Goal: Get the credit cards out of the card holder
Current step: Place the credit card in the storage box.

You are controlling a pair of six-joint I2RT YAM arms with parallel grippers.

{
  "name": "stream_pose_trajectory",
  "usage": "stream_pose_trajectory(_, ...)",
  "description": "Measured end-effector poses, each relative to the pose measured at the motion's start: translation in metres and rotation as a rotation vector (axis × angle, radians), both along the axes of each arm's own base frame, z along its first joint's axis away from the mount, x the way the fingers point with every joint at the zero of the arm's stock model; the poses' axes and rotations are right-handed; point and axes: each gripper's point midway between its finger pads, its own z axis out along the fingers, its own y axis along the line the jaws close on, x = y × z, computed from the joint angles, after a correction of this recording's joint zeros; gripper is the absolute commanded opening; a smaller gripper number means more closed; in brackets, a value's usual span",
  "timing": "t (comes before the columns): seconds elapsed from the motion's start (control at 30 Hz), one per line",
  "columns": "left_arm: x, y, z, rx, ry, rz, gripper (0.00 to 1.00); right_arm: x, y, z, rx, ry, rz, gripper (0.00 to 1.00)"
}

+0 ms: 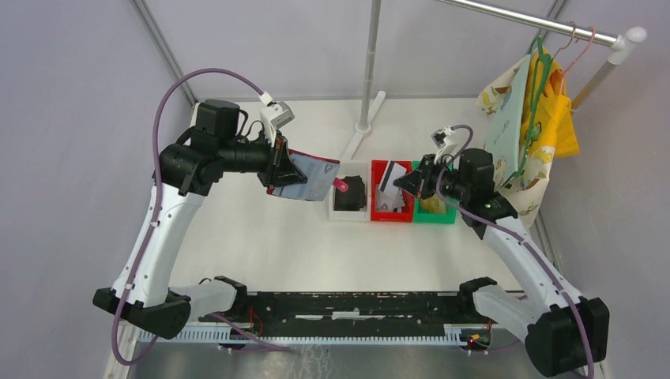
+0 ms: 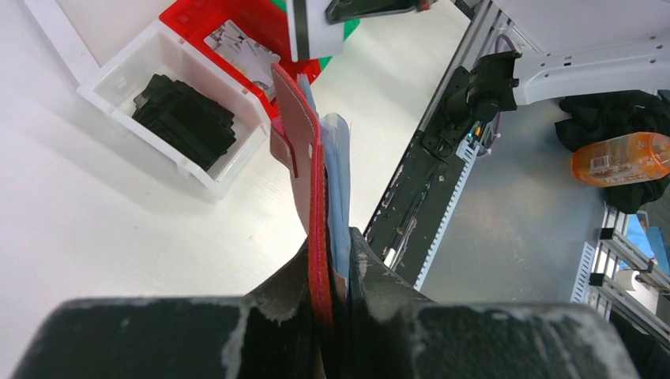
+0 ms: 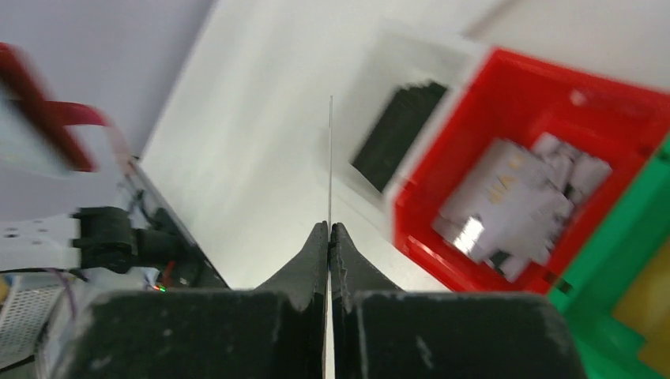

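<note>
Plainly, well to the left of the red bin [image 1: 393, 215], the left end effector [image 1: 278, 167] is seen clamped narrow on the card holder [image 1: 310, 178]. The holder is lifted clear of the desk [image 1: 261, 245] and folded open, its grey-blue inside turned up to the overhead camera. In the left wrist view the same end effector [image 2: 332, 260] is shown pinching the holder's [image 2: 304, 134] red edge, with the pale blue pockets lying against its right finger. The red snap tab [image 1: 341, 185] is hung from the holder's end nearest the red bin, over the white bin [image 1: 350, 215]. That white bin is set touching the red bin's left wall, and a black stack [image 1: 350, 192] is held in it.

Inside the red bin a heap of silvery-grey cards [image 1: 389, 204] is seen, shown blurred in the right wrist view [image 3: 506, 197]. Above the red bin a single card [image 1: 389, 178], white with a dark stripe, is gripped by the right end effector [image 1: 403, 183]. In the wrist view that card [image 3: 330, 158] is seen edge-on as a thin line, rising from fingertips pressed together [image 3: 329, 229].

Touching the red bin's right wall, a green bin [image 1: 434, 217] is placed with something golden-tan in it; whether cards are meant cannot be told. Further right of the red bin, patterned cloths on hangers [image 1: 525, 118] are hung from a metal rail [image 1: 537, 20].
</note>
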Motion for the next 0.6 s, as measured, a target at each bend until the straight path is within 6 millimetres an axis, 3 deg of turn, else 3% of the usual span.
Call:
stream_pose_trajectory(0.17, -0.002, 0.001, 0.002, -0.004, -0.009, 0.000, 0.03, 0.012, -0.017, -0.080, -0.201, 0.191, -0.054, 0.00)
stream_pose_trajectory(0.3, -0.003, 0.001, 0.006, -0.009, -0.020, -0.001, 0.03, 0.015, -0.026, -0.124, -0.300, 0.303, -0.061, 0.00)
stream_pose_trajectory(0.6, -0.008, 0.000, 0.012, -0.026, -0.033, -0.015, 0.03, 0.046, -0.026, -0.154, -0.378, 0.353, -0.068, 0.00)
